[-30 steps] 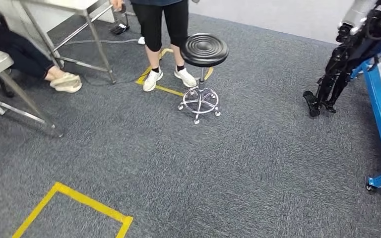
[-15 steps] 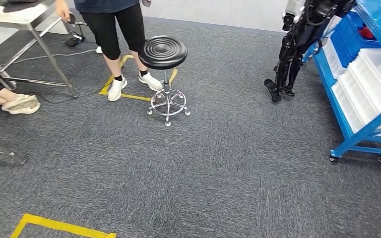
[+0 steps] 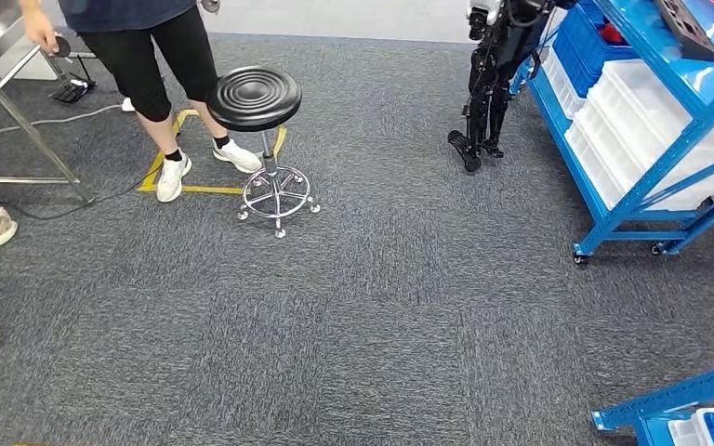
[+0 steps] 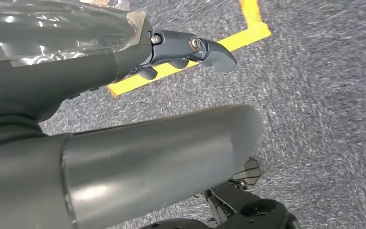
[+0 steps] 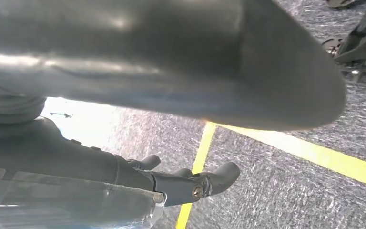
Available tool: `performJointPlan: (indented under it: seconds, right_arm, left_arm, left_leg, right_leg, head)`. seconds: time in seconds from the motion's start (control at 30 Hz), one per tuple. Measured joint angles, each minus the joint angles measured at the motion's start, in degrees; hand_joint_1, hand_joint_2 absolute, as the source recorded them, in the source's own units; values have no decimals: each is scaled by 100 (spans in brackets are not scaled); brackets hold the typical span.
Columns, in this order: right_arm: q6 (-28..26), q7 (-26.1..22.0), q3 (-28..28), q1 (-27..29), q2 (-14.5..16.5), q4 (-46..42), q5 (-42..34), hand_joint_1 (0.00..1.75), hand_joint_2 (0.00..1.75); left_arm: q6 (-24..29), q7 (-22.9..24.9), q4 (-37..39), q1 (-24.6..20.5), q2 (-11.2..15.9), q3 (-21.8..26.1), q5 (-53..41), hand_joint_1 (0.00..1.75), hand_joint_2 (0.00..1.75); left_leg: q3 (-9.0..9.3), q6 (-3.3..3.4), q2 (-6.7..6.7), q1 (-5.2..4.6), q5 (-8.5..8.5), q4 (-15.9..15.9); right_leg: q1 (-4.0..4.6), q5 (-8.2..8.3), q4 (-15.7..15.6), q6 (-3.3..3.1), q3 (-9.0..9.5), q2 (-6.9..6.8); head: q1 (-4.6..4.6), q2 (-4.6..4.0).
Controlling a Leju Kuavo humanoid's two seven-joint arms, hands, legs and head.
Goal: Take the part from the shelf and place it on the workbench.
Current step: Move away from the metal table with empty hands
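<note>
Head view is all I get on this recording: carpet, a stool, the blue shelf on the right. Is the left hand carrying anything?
Observer: No. In the left wrist view the left hand hangs above the grey carpet and holds nothing.
Operator: And the right one?
Observer: The right hand holds nothing either; its fingers are loosely apart.
Operator: Anything on the floor beneath them?
Observer: Yellow tape is laid in lines on the carpet below the right hand, and another strip of it lies by the left hand.
</note>
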Motion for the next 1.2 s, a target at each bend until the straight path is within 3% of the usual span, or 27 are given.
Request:
performJointPlan:
  seconds: [0.03, 0.1, 0.17, 0.23, 0.27, 0.3, 0.33, 0.37, 0.43, 0.47, 0.53, 0.57, 0.6, 0.63, 0.7, 0.77, 0.8, 0.83, 0.9, 0.97, 1.03, 1.1, 1.13, 1.2]
  right_arm:
    - [0, 1, 0, -5, 0, 0, 4, 0, 0]
    - [0, 9, 1, -4, -1, 1, 12, 0, 0]
    - [0, 19, 2, -13, 2, 2, 13, 0, 0]
    - [-1, 24, 2, -22, 0, 2, 7, 0, 0]
    - [-2, 26, 1, -21, -2, 2, 1, 0, 0]
    - [-2, 26, 1, -17, -3, 2, -6, 0, 0]
    - [-2, 26, 0, -13, -4, 2, -13, 0, 0]
    - [-2, 24, 0, -11, -4, 2, -17, 0, 0]
    - [-2, 15, 0, -16, -3, 2, -20, 0, 0]
    - [-2, 10, 0, -25, -3, 2, -19, 0, 0]
    - [-3, 1, 0, -29, -4, 2, -14, 0, 0]
    - [-4, -2, 1, -17, -4, 2, -10, 0, 0]
    - [-4, -4, 1, 1, -4, 2, -8, 0, 0]
    - [-3, -6, 2, 12, -1, 2, -7, 0, 0]
    - [-3, -10, 2, 5, 4, 2, -6, 0, 0]
    - [-4, -13, 2, -14, 8, 2, -5, 0, 0]
    - [-4, -13, 2, -17, 9, 2, -5, 0, 0]
    - [-3, -13, 2, -13, 10, 2, -5, 0, 0]
    - [-3, -13, 2, -8, 8, 2, -5, 0, 0]
    - [-4, -14, 2, -22, 5, 2, -4, 0, 0]
    - [-4, -17, 2, -33, 6, 2, 0, 0, 0]
    - [-4, -21, 2, -25, 1, 2, 7, 0, 0]
    - [-4, -22, 2, -22, -2, 2, 10, 0, 0]
    - [-3, -22, 3, -30, -9, 2, 18, 0, 0]
  left_arm:
    - [3, 11, 0, -3, -1, 0, 0, 0, 0]
    - [8, 31, -1, -20, -7, 0, 0, 0, 0]
    - [14, 33, -2, -29, -13, -1, -1, 0, 0]
    - [18, 35, -2, -14, -20, -4, -3, 0, 0]
    - [19, 37, -1, -4, -23, -5, -4, 0, 0]
    - [19, 41, -1, 4, -23, -7, -4, 0, 0]
    - [20, 46, -1, 7, -23, -8, -4, 0, 0]
    - [22, 50, -1, 6, -22, -8, -4, 0, 0]
    - [27, 56, -1, 1, -22, -9, -5, 0, 0]
    - [28, 56, -1, -2, -22, -9, -5, 0, 0]
    - [34, 57, 0, -12, -23, -9, -6, 0, 0]
    - [39, 56, -1, -22, -26, -9, -6, 0, 0]
    - [43, 56, -1, -34, -30, -10, -5, 0, 0]
    - [45, 55, -2, -46, -31, -10, -4, 0, 0]
    - [48, 54, -2, -51, -30, -9, -3, 0, 0]
    - [49, 55, -2, -42, -25, -9, -4, 0, 0]
    - [49, 55, -2, -39, -25, -9, -4, 0, 0]
    - [49, 55, -2, -40, -26, -9, -4, 0, 0]
    - [47, 55, -2, -42, -33, -9, -4, 0, 0]
    - [48, 55, -1, -43, -34, -9, -3, 0, 0]
    - [49, 55, 0, -48, -30, -9, -2, 0, 0]
    - [48, 55, -2, -68, -37, -9, -1, 0, 0]
    - [48, 55, -4, -78, -42, -10, 1, 0, 0]
    - [48, 56, -7, -82, -50, -11, 9, 0, 0]
  left_leg:
    - [30, -33, 58, -8, -19, -10]
    - [83, -93, 124, 13, -61, -11]
    - [-1, -137, -101, 44, -260, 243]
    - [-324, -153, -434, 60, -648, 939]
    - [-512, -157, -516, 62, -798, 1302]
    - [-643, -160, -553, 64, -843, 1525]
    - [-681, -159, -567, 66, -762, 1540]
    - [-614, -155, -585, 72, -576, 1337]
    - [-315, -147, -757, 99, -143, 605]
    - [-196, -142, -855, 112, -16, 313]
    - [-110, -110, -942, 94, 27, 85]
    - [-107, -73, -884, 79, 37, 67]
    - [-96, -23, -819, 68, 56, 41]
    - [-84, 32, -759, 65, 74, 12]
    - [-68, 108, -617, 63, 102, -31]
    - [-71, 134, -459, 45, 96, -36]
    - [-72, 135, -381, 40, 91, -35]
    - [-70, 131, -311, 39, 85, -35]
    - [-45, 104, -183, 42, 63, -34]
    - [-2, 39, -67, 20, 19, -26]
    - [51, -35, 44, 1, -22, -33]
    - [105, -100, 119, 25, -58, -43]
    - [103, -127, 44, 44, -119, 17]
    - [-76, -159, -259, 75, -413, 465]
  right_leg:
    - [24, 15, -22, -47, -2, 0]
    - [1, 38, -46, -128, 7, 149]
    - [-58, 70, -77, -214, 45, 283]
    - [-64, 81, -83, -275, 54, 414]
    - [-52, 81, -82, -291, 53, 489]
    - [-41, 80, -81, -292, 56, 569]
    - [-34, 79, -79, -291, 64, 650]
    - [-33, 78, -76, -290, 78, 733]
    - [-21, 69, -55, -273, 92, 887]
    - [-10, 63, -42, -252, 82, 958]
    - [-2, 68, -32, -183, 33, 1073]
    - [-16, 79, -45, -146, 2, 1130]
    - [-28, 80, -32, -116, -25, 1115]
    - [-30, 45, 35, -99, -72, 1016]
    - [-28, -181, 499, -111, -313, 700]
    - [-38, -481, 1250, -121, -702, 529]
    - [-50, -551, 1502, -100, -830, 508]
    - [-62, -529, 1532, -58, -844, 494]
    - [-87, -277, 938, 53, -527, 378]
    - [-75, -29, 213, 74, -137, 114]
    - [-31, 48, -14, -10, -21, 20]
    - [-37, 64, -29, -98, -20, 156]
    - [-57, 72, -43, -137, -11, 221]
    - [-100, 86, -64, -232, 27, 343]
  head:
    - [-3, 0]
    - [-9, 0]
    - [-29, 0]
    - [-55, 0]
    - [-61, 0]
    - [-60, 0]
    - [-61, 0]
    - [-61, 0]
    - [-65, 0]
    - [-62, 0]
    - [-59, 0]
    - [-57, 0]
    - [-58, 0]
    - [-52, 0]
    - [-32, 0]
    - [-20, 0]
    - [-20, 0]
    - [-18, 0]
    - [-14, 0]
    - [-11, 0]
    - [-16, 0]
    - [-21, 0]
    - [-29, 0]
    - [-58, 0]
